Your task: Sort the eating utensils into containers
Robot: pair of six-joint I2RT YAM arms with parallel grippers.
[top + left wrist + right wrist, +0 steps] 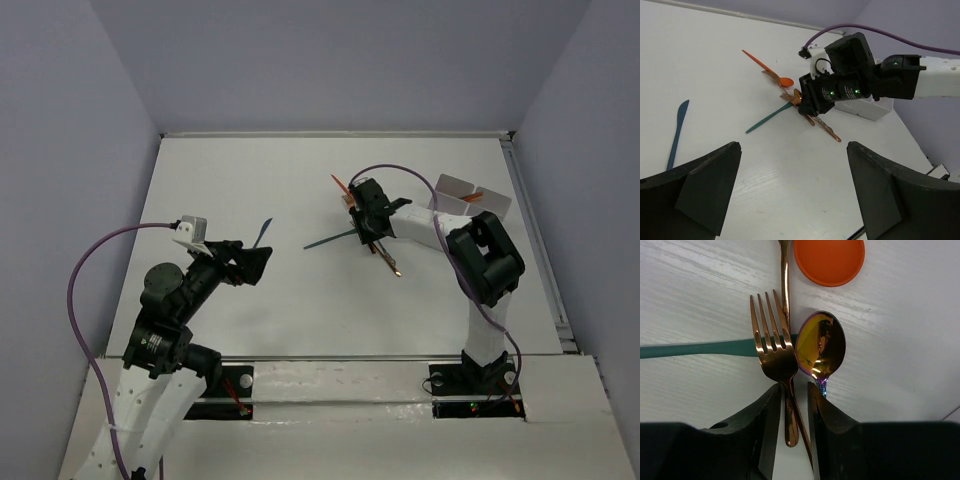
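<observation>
My right gripper point(366, 218) hovers low over a pile of utensils at mid-table. In the right wrist view its jaws point(791, 390) stand a narrow gap apart, straddling the handle of a copper fork point(772, 347), with slivers of table showing beside the handle. An iridescent copper spoon point(821, 346), an orange spoon point(829, 260) and a teal handle point(700, 348) lie around it. My left gripper point(792, 150) is wide open and empty, above bare table. A blue knife point(677, 132) lies alone to the left. The white tray point(470, 195) at the far right holds an orange utensil point(473, 196).
A copper utensil point(390, 264) sticks out of the pile toward the front. The teal utensil point(330, 240) points left from the pile. The table's raised right rail point(535, 240) runs beside the tray. The purple cables arc over both arms.
</observation>
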